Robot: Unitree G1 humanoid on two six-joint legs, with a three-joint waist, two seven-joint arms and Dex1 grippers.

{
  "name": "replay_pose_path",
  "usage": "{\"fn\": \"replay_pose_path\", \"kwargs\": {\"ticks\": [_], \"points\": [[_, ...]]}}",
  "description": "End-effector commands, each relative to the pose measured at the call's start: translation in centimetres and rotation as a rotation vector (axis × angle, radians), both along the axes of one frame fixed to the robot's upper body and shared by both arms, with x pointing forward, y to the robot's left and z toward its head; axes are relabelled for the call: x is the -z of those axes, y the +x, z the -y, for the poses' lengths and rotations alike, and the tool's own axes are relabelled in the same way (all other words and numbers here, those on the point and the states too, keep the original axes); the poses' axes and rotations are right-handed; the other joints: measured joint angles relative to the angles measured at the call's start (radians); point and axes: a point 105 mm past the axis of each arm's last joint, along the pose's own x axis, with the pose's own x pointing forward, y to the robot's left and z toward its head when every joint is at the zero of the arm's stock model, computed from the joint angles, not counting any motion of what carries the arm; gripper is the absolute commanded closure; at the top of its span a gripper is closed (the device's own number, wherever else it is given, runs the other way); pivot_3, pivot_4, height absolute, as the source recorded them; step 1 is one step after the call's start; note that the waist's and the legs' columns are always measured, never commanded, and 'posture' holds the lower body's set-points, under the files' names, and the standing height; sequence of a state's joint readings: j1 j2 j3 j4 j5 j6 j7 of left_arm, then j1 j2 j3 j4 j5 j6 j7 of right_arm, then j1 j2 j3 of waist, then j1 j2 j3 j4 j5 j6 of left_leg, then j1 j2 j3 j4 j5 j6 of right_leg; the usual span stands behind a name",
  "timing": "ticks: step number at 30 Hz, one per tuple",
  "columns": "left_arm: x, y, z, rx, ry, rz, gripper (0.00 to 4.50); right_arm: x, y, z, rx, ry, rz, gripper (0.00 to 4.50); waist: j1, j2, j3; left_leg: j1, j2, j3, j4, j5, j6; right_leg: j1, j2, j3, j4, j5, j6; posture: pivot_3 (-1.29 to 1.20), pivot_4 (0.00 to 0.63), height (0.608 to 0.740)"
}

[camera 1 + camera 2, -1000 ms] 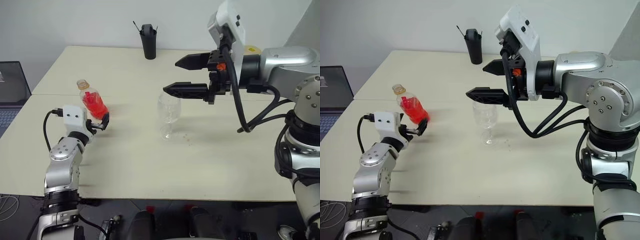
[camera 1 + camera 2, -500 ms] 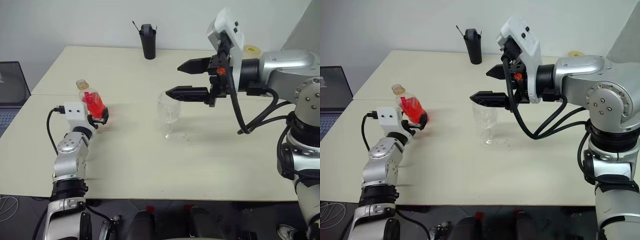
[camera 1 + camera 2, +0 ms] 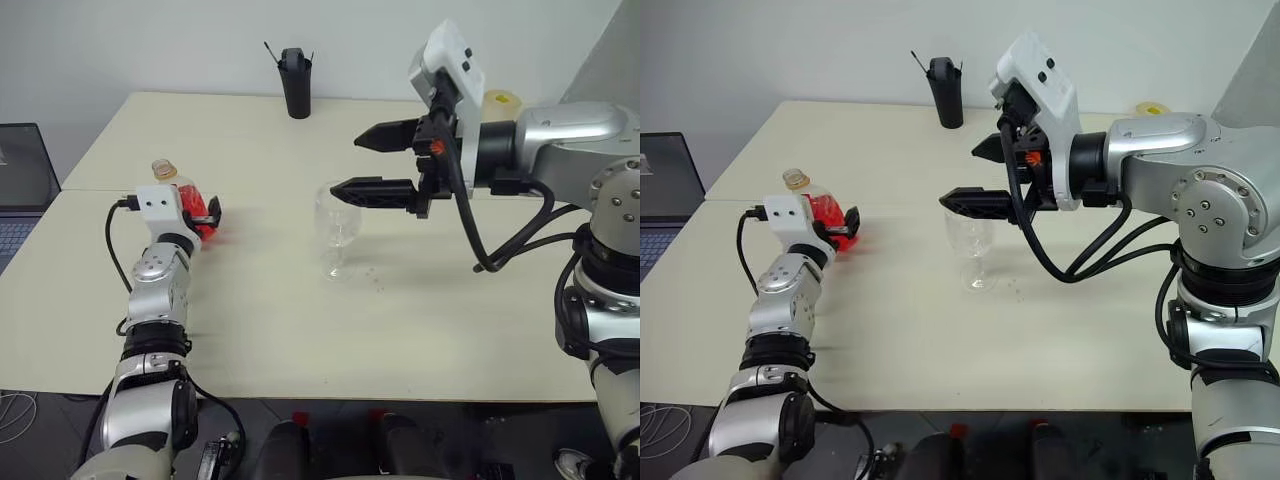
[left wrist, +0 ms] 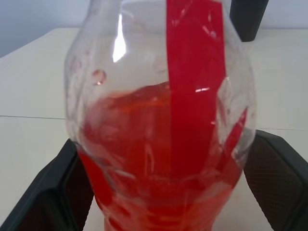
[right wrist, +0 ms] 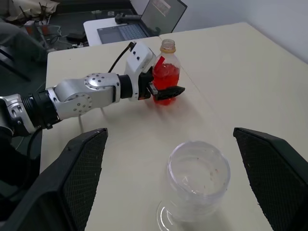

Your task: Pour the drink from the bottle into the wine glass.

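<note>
The bottle point(image 3: 182, 200) stands near the table's point(image 3: 420, 330) left edge between the left gripper's point(image 3: 205, 215) spread, unclenched fingers; wide bare tabletop separates it from the wine glass point(image 3: 337, 232).

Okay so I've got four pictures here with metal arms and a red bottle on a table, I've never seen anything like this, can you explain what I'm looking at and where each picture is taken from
This is a humanoid robot with two arms, each ending in a gripper of two black fingers. Two pictures come from cameras in its head, looking down over a pale table. The other two come from a camera on each wrist, looking along that arm's fingers.

On the table stand a small clear bottle of red drink, an empty wine glass, and a black cup at the far edge.

The left gripper sits around the bottle, fingers either side of its body; whether they press on it is unclear. The right gripper hangs open above the wine glass, holding nothing. The close-up of red liquid is the left wrist's view.
</note>
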State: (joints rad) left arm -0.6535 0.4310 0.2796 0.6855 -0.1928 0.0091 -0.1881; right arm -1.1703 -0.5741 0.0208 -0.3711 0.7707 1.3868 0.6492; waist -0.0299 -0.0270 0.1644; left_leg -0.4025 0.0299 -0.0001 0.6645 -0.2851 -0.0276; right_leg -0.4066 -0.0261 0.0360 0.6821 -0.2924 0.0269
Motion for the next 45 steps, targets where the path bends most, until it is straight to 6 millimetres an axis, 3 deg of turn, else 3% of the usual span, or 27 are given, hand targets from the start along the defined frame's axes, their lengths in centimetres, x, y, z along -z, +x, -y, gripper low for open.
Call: {"fn": "replay_pose_path", "kwargs": {"ticks": [1, 9, 12, 13, 15, 17, 19, 22, 26, 29, 33, 37, 45], "points": [[-1.5, 0.3, 0.2, 0.005, 0.020, 0.066, 0.39, -1.2, -0.6, 0.2, 0.002, 0.008, 0.057, 0.00, 0.000, 0.000, 0.000, 0.000, 0.000, 0.000, 0.000, 0.000, 0.000, 0.000, 0.000, 0.000, 0.000, 0.000, 0.000, 0.00, 0.150, 0.740], [-1.6, 0.4, 0.1, 0.022, 0.025, 0.069, 2.59, -2.0, 0.0, 0.9, 0.069, 0.026, 0.090, 0.00, 0.001, 0.000, 0.000, 0.000, 0.000, 0.000, 0.000, 0.000, 0.000, 0.000, 0.000, 0.000, 0.000, 0.000, 0.000, 0.00, 0.150, 0.740], [-2.0, 0.7, 0.5, 0.049, 0.034, 0.074, 3.07, -3.4, 0.4, 1.4, 0.115, 0.056, 0.157, 0.00, 0.001, 0.000, 0.000, 0.000, 0.000, 0.000, 0.000, 0.000, 0.000, 0.000, 0.000, 0.000, 0.000, 0.000, 0.000, 0.00, 0.150, 0.740], [-2.1, 0.8, 0.6, 0.060, 0.036, 0.077, 3.15, -2.6, 0.7, 1.8, 0.129, 0.062, 0.161, 0.00, 0.001, 0.000, 0.000, 0.000, 0.000, 0.000, 0.000, 0.000, 0.000, 0.000, 0.000, 0.000, 0.000, 0.000, 0.000, 0.00, 0.150, 0.740], [-3.4, 1.0, 2.4, 0.163, 0.046, 0.108, 3.24, 0.4, 0.9, 3.8, 0.169, 0.085, 0.195, 0.00, 0.007, -0.010, -0.006, -0.001, 0.000, -0.001, -0.001, 0.000, 0.000, 0.000, 0.000, -0.001, -0.001, 0.000, 0.000, 0.00, 0.150, 0.740], [-4.4, 1.1, 3.7, 0.237, 0.064, 0.131, 3.26, 2.1, 0.4, 4.8, 0.188, 0.102, 0.208, 0.00, 0.013, -0.015, -0.008, -0.003, 0.001, -0.006, -0.001, 0.000, 0.000, 0.002, 0.002, -0.006, -0.003, 0.000, 0.000, 0.00, 0.150, 0.740], [-5.4, 1.0, 4.4, 0.286, 0.096, 0.148, 3.26, 2.7, -0.3, 5.5, 0.194, 0.156, 0.221, 0.00, 0.013, -0.007, -0.003, -0.012, -0.002, -0.003, 0.004, 0.001, -0.001, -0.006, 0.002, -0.004, -0.001, 0.001, 0.002, 0.00, 0.150, 0.740], [-6.7, 0.8, 5.2, 0.347, 0.164, 0.167, 3.26, 2.6, -1.9, 6.4, 0.179, 0.274, 0.299, 0.00, 0.013, -0.007, -0.003, -0.022, -0.001, -0.002, 0.013, 0.003, -0.004, -0.015, 0.002, -0.003, 0.005, 0.002, 0.003, 0.00, 0.150, 0.740], [-9.3, 0.6, 6.9, 0.432, 0.330, 0.222, 3.26, 6.0, -3.0, 8.2, 0.235, 0.359, 0.172, 0.00, 0.012, -0.008, -0.004, -0.021, -0.001, -0.004, 0.014, 0.002, -0.003, -0.013, 0.005, -0.004, 0.006, 0.002, 0.003, 0.00, 0.150, 0.740], [-10.9, 0.5, 8.3, 0.478, 0.443, 0.267, 3.26, 7.7, -3.8, 8.4, 0.255, 0.381, 0.147, 0.00, 0.011, -0.006, -0.003, -0.019, -0.001, -0.001, 0.013, 0.001, -0.001, -0.014, 0.005, -0.004, 0.007, 0.001, 0.003, 0.00, 0.150, 0.740], [-12.7, 0.4, 10.0, 0.523, 0.570, 0.332, 3.30, 8.5, -3.9, 8.6, 0.330, 0.427, 0.220, 0.00, 0.009, -0.006, -0.003, -0.017, -0.001, 0.000, 0.013, 0.001, 0.000, -0.013, 0.006, -0.003, 0.007, 0.001, 0.003, 0.00, 0.150, 0.740], [-13.9, 0.4, 11.4, 0.552, 0.669, 0.383, 3.37, 9.9, -4.6, 8.4, 0.321, 0.474, 0.167, 0.00, 0.004, -0.006, -0.003, -0.017, -0.002, 0.002, 0.013, 0.001, -0.001, -0.013, 0.007, -0.002, 0.008, 0.001, 0.003, 0.00, 0.150, 0.740], [-14.0, 0.1, 12.8, 0.596, 0.800, 0.436, 3.37, 10.8, -5.9, 7.7, 0.268, 0.425, 0.198, 0.00, 0.003, -0.006, -0.003, -0.015, -0.002, 0.002, 0.013, 0.001, -0.001, -0.013, 0.007, -0.001, 0.008, 0.001, 0.003, 0.00, 0.150, 0.740]]}}
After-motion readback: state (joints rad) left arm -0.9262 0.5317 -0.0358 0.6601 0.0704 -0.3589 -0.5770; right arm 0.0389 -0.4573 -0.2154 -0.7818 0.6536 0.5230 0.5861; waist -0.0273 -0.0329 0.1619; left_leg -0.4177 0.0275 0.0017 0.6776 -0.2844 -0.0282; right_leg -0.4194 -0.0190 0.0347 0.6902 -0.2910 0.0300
